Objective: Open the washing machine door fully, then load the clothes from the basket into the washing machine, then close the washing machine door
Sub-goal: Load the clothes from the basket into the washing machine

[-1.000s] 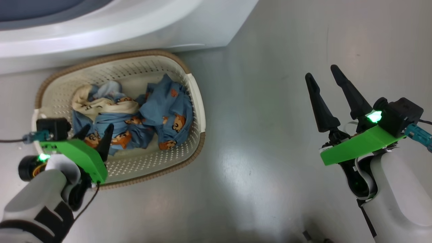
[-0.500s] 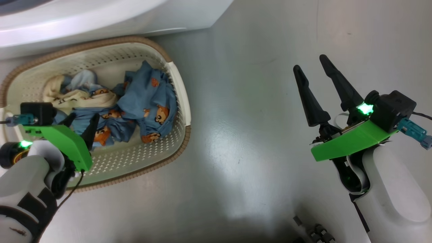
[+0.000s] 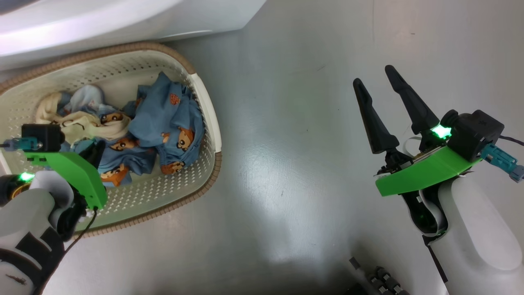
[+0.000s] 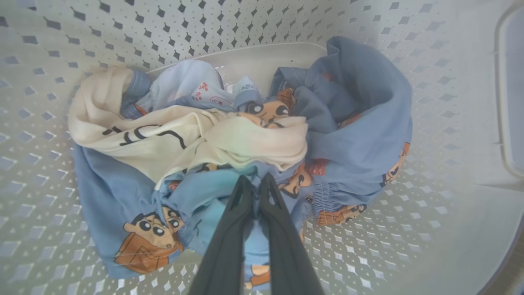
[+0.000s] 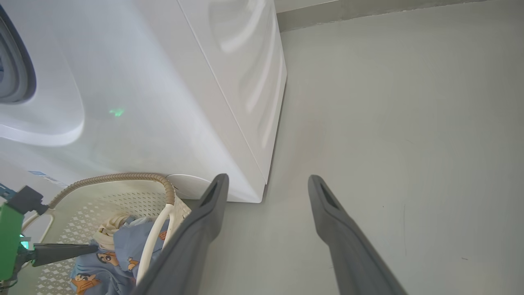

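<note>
Fingers of the left gripper (image 4: 256, 180), spread wide a second ago, are now pinched together on a fold of the blue cartoon-print clothes (image 4: 352, 135), which lie heaped in the cream perforated basket (image 3: 206, 110) beside the washing machine (image 3: 123, 20). The grasp looks made (no lift yet), so carrying the clothes to the drum should come next. The right gripper (image 3: 373, 75) hangs spread and empty over the grey floor (image 3: 286, 164).

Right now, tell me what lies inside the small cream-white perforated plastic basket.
A crumpled heap of light blue cartoon-print clothes with a cream-white piece on top, and the left gripper shut on a blue fold. The heap hides the basket floor under it; anything beneath cannot be seen.
</note>
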